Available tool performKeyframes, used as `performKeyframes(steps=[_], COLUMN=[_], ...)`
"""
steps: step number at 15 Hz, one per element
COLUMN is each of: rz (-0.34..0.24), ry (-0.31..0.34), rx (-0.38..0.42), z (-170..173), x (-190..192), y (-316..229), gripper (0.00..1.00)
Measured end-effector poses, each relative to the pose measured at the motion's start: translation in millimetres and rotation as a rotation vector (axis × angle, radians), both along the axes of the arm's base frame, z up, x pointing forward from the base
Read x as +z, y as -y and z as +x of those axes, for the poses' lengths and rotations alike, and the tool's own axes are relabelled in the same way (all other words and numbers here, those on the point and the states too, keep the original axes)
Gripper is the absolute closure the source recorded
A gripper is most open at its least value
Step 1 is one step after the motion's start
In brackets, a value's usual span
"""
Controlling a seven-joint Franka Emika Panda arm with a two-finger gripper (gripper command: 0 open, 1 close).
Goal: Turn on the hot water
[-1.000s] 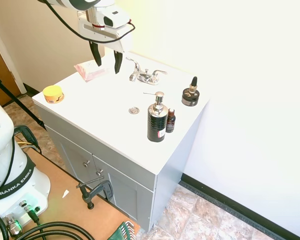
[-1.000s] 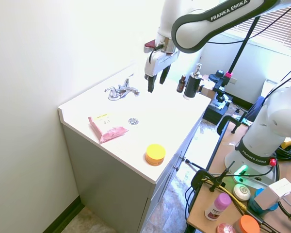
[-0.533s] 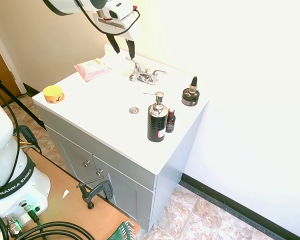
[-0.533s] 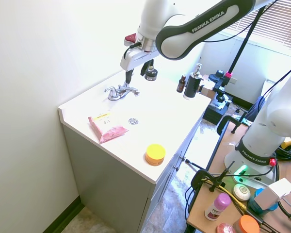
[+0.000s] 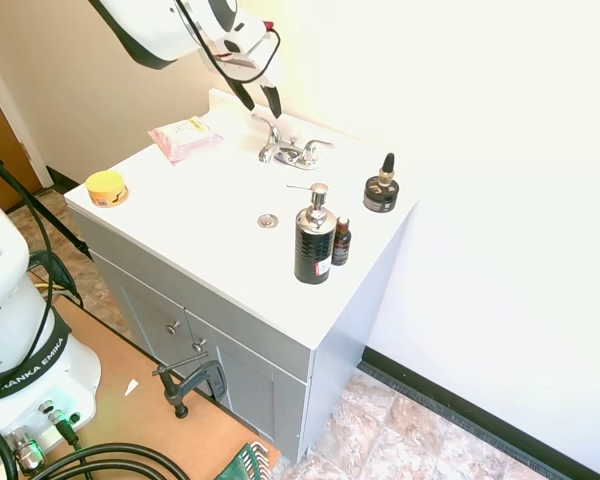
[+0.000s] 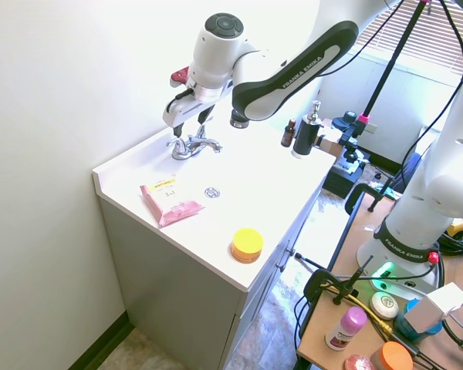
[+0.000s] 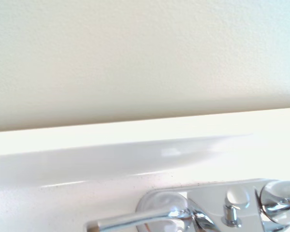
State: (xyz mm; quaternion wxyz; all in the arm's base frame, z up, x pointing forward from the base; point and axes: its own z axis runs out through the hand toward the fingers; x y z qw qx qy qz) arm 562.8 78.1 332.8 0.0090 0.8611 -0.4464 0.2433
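"FRANKA EMIKA" printed in white along the dark band of the arm [image 6: 293,65] at twelve o'clock; partly legible as "ANKA EMIKA" on the base [image 5: 25,375] at eight o'clock.

Faucet [image 7: 217,212]: in the wrist view the bottom edge is cutting off its lower body; the right-hand knob is running out past the corner.

Hot water lever [image 7: 135,223]: partly showing in the wrist view, its underside being clipped by the same edge; in the first exterior view too small to tell from the spout.

Gripper [image 5: 263,100]: fingers are reading as two dark prongs with a gap between them; whether either is touching the faucet cannot be told.

Pink packet [image 5: 184,137]: print too small to read.

Small brown bottle [image 5: 341,241]: the black pump bottle [image 5: 313,245] is partly covering it; label illegible.

Arm [image 5: 170,30]: upper links are leaving the first exterior picture's top edge.
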Motion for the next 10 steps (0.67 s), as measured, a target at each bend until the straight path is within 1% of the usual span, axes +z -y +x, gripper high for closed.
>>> performKeyframes(steps=[2,5,10], rz=[-0.001,-0.002,-0.009], ry=[0.017,0.023,-0.001], rx=[0.002,0.004,-0.005], z=[13.1,28.9,33.8], x=[-0.9,-5.7,-23.3], y=[-5.3,-9.0,-9.1], gripper=[0.00,0.00,0.00])
